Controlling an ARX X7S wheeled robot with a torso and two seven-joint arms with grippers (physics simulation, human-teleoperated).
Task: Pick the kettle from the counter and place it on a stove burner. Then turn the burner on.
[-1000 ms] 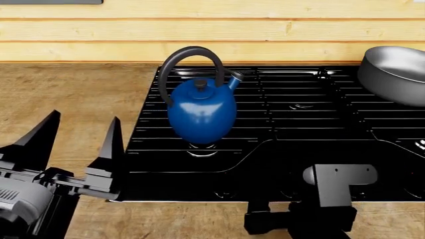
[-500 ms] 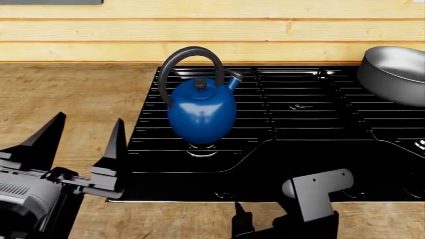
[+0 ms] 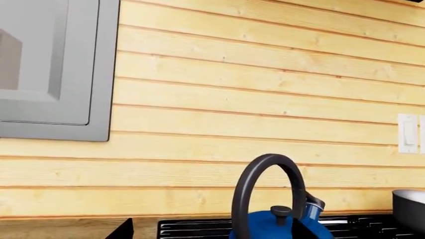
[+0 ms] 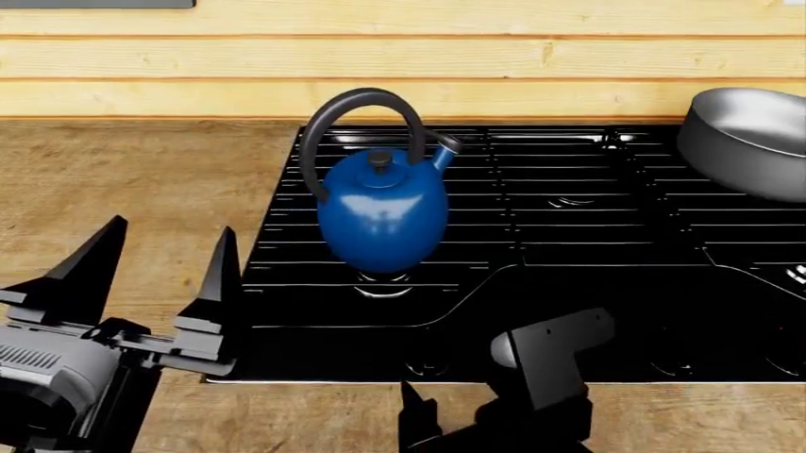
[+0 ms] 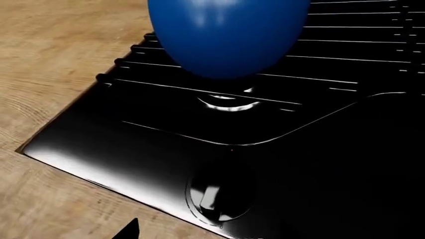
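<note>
The blue kettle (image 4: 381, 215) stands upright on the black cooktop's front left stove burner (image 4: 384, 284), its dark handle arching over the lid. The wooden counter (image 4: 126, 179) lies to the stove's left. Above that counter my left gripper (image 4: 170, 231) is open and empty, well apart from the kettle. The left wrist view shows the kettle (image 3: 265, 226) between the tips of the left gripper (image 3: 212, 231), farther off. My right gripper (image 4: 439, 427) hangs low at the stove's front edge, near a control knob (image 5: 219, 196). Only one fingertip (image 5: 131, 230) shows, far off centre, so it is open.
A silver-grey pot (image 4: 749, 137) sits on the stove's back right. More burners (image 4: 573, 200) lie under the grates to the right. The plank wall (image 4: 403, 66) runs behind, with a grey cabinet (image 3: 53, 69) and a white switch (image 3: 406, 132) on it.
My right arm has slid left along the stove's front edge and tilted. The left gripper shifted slightly right. The kettle has not moved.
</note>
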